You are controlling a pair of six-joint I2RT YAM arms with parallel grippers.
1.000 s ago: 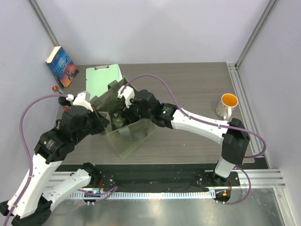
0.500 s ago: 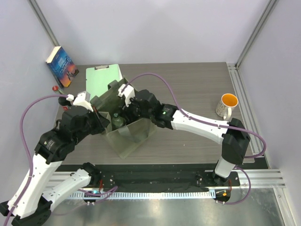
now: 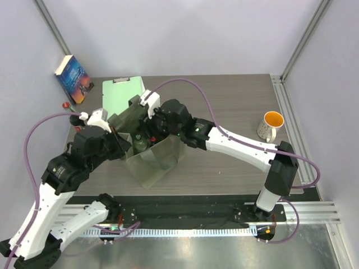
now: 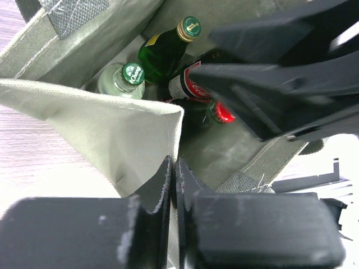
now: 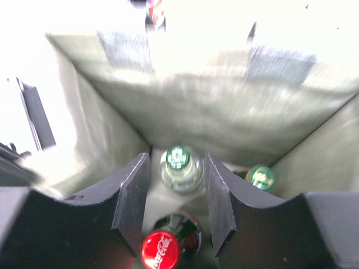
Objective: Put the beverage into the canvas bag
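Standing on the grey wood table [image 3: 241, 101], the canvas bag [image 3: 154, 165] is upright with its top open. The left gripper [image 4: 173, 168] has its 2 fingers clenched on the bag's left rim, pinching the cloth. The right gripper [image 5: 176, 162] hangs over the bag's open top, its 2 fingers spread apart and gripping nothing. A green clipboard [image 3: 120, 98] lies flat just behind the bag. A book [image 3: 73, 78] leans at the back left corner. A mug [image 3: 271, 126], orange inside, stands well apart on the right. 4 bottles stand inside the bag. The cola bottle [image 5: 161, 249] with a red cap is below and between the right fingers. A clear bottle [image 5: 179, 168] and a green bottle [image 5: 261, 176] stand beside it.
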